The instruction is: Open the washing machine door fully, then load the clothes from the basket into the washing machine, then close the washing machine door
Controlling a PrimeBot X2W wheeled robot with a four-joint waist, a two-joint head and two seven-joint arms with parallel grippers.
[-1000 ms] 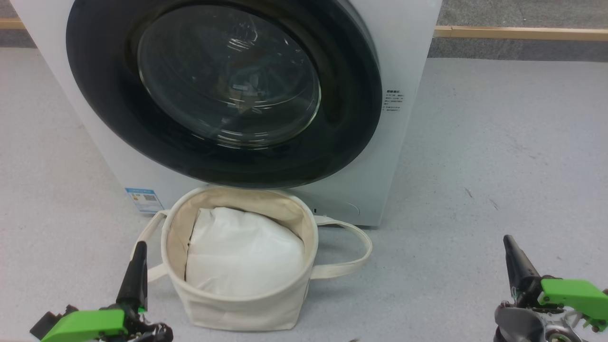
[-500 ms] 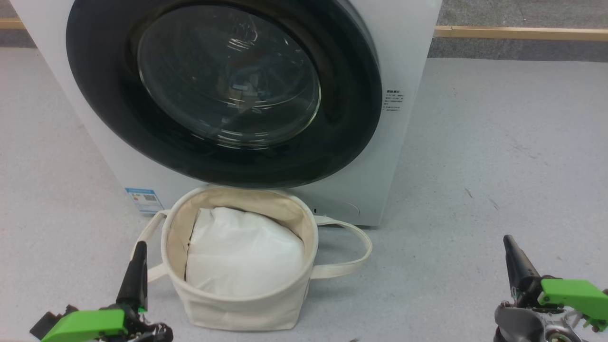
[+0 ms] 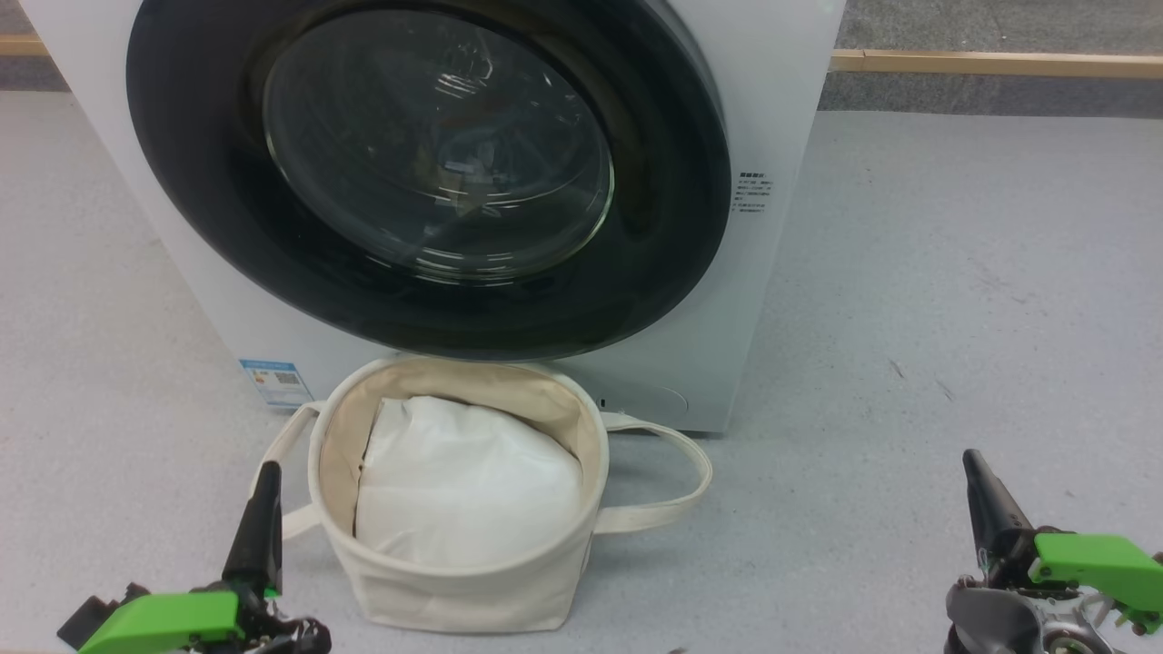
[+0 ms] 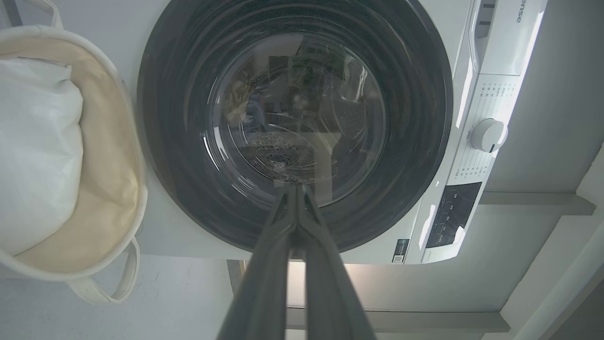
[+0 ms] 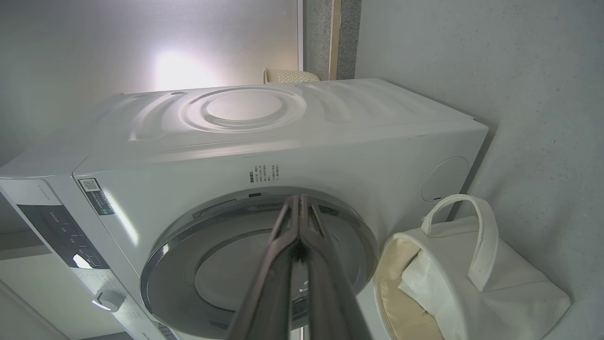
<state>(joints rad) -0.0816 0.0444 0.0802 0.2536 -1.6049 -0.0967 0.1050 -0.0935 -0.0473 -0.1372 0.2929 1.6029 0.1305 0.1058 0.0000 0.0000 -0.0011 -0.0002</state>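
Note:
The washing machine [image 3: 781,109] stands before me with the washing machine door [image 3: 427,173] flat against its front. The glossy black ring and glass bowl of the door [image 4: 292,123] face the left wrist camera. The basket [image 3: 454,590] sits on the floor just below the door and holds plain white padding [image 3: 463,481]. The clothes are hidden. My left gripper [image 3: 268,472] hangs shut and empty left of the basket, fingers together [image 4: 295,189]. My right gripper [image 3: 972,459] is shut and empty well to the basket's right, its tips [image 5: 299,200] pointing at the door's edge [image 5: 226,264].
Grey floor [image 3: 954,272] spreads out on both sides of the machine. A wooden strip [image 3: 990,64] runs along the far wall. The basket's loop handle [image 3: 672,472] sticks out to the right. The control knob [image 4: 488,135] sits on the machine's panel.

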